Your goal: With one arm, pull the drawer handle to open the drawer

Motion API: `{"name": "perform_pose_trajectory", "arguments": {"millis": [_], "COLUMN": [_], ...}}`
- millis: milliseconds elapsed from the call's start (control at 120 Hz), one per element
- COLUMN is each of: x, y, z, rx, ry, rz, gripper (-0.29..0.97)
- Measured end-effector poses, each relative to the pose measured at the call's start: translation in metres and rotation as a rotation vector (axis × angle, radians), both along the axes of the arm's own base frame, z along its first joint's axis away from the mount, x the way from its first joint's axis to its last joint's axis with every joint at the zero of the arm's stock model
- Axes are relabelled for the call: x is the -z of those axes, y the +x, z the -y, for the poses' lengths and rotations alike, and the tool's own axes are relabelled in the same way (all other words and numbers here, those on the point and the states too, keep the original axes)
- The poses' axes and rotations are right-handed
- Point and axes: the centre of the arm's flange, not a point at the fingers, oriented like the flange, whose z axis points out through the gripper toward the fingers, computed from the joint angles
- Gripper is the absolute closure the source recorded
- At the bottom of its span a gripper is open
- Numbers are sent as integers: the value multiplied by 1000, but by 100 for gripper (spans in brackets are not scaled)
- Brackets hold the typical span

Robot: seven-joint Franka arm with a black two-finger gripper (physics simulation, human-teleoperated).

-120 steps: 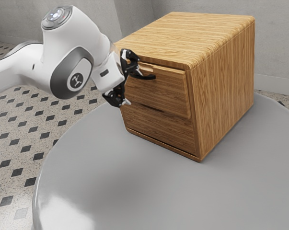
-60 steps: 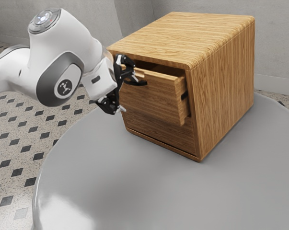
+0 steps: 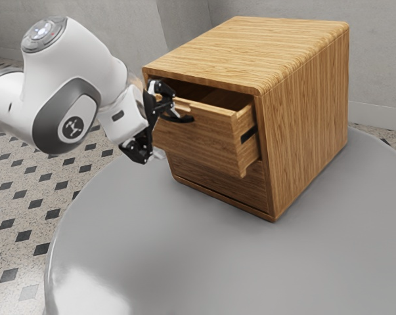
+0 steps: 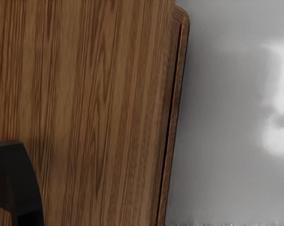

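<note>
A wooden cabinet (image 3: 296, 85) with two drawers stands on the round grey table (image 3: 204, 262). Its upper drawer (image 3: 207, 134) is pulled partly out toward the exterior view's left, with a dark gap showing above its front. My gripper (image 3: 166, 107) is open, with one finger hooked at the drawer's black handle (image 3: 179, 117) at the front's upper part. The lower drawer (image 3: 214, 177) sits flush in the cabinet. In the wrist view the drawer front (image 4: 85, 108) is close to the hand, and part of the black handle (image 4: 14, 181) shows against it.
The cabinet stands toward the back of the table. Grey tabletop stretches in front of it and to the exterior view's right. A tiled floor (image 3: 27, 190) lies beyond the table's edge under the arm. Grey walls stand behind.
My hand has moved toward the exterior view's left with one finger hooked at the handle. The upper drawer has slid out from nearly shut to partly open.
</note>
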Motion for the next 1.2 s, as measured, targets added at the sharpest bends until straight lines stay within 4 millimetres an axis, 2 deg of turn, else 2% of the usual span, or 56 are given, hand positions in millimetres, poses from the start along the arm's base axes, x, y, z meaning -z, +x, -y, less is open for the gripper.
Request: {"name": "perform_pose_trajectory", "arguments": {"millis": [750,1017,1200], "x": [-1,4,0], "y": [-65,-82,-96], "z": [-3,-5,-5], "rx": [-10,-17,-21], "ry": [-1,-4,-4], "rz": [9,5,17], "gripper": [2,0,3]}}
